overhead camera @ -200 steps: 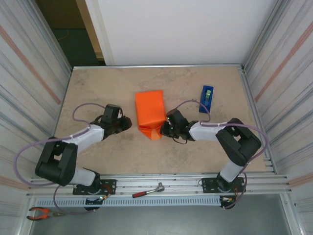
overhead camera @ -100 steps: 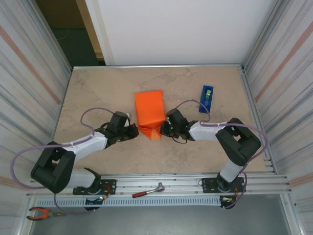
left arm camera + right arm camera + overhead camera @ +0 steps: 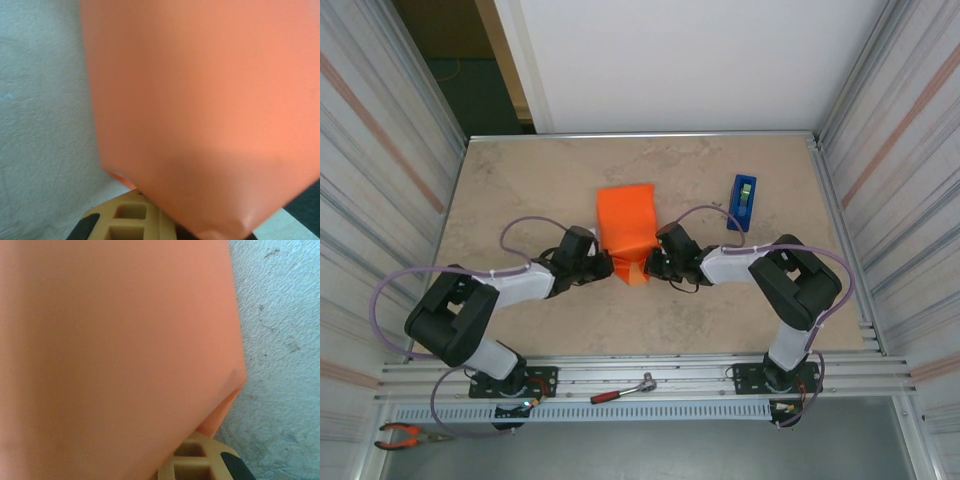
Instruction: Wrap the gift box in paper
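Top external view: the paper [image 3: 625,228] lies near the centre of the table [image 3: 520,190], folded into a compact orange bundle that is far smaller than the tabletop; its far end is broad and flat, and its near end tapers to a creased point. The left gripper [image 3: 606,268] is against the left side of that near end, and the right gripper [image 3: 646,266] is against the right side, so the two face each other across the tapered tip. A blue tape dispenser [image 3: 743,201] stands well apart to the right. Left wrist view: the paper [image 3: 200,100] hangs close over the camera, covering the upper part of one tan finger [image 3: 127,220]; whether the jaws are spread or pressed together cannot be determined. Right wrist view: the paper [image 3: 110,350] likewise overlaps a tan finger [image 3: 192,466], with bare tabletop [image 3: 280,340] to the right; jaw state cannot be determined.
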`<action>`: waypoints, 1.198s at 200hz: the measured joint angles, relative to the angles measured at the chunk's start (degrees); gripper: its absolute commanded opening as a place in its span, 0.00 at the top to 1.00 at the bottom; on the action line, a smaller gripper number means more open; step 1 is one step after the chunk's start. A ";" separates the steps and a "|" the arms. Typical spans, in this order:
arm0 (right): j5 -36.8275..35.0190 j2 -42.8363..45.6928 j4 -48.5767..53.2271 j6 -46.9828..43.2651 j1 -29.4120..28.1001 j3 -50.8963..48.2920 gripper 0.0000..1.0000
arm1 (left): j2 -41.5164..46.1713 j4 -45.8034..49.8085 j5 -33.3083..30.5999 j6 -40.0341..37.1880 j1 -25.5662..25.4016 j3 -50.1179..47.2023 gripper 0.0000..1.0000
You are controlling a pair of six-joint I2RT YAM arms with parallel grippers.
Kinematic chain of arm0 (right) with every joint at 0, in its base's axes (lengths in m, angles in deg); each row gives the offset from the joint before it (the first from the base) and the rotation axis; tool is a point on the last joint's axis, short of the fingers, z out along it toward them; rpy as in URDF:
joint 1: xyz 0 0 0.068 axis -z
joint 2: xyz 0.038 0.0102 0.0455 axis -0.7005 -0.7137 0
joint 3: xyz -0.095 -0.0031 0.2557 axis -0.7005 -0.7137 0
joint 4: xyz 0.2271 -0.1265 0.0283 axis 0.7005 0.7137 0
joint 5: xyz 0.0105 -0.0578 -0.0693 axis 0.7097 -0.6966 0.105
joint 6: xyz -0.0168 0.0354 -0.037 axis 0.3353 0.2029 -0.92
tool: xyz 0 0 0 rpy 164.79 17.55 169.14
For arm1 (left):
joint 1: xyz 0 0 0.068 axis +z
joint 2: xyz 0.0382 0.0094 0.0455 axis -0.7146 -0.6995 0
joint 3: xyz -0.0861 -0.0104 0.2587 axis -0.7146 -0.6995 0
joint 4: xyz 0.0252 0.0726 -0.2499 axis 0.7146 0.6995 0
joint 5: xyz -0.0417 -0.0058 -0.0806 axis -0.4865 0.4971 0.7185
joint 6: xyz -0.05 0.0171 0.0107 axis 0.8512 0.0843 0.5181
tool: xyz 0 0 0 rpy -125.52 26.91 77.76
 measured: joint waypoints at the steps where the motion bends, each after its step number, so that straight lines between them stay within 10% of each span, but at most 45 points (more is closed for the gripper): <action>1: 0.00 0.00 0.00 0.00 0.00 0.00 1.00 | 0.00 0.00 0.00 0.00 -0.04 0.00 0.99; 239: 0.57 -1.16 0.44 0.00 -0.20 1.81 1.00 | 2.75 -2.05 -4.44 0.04 -4.52 0.44 0.97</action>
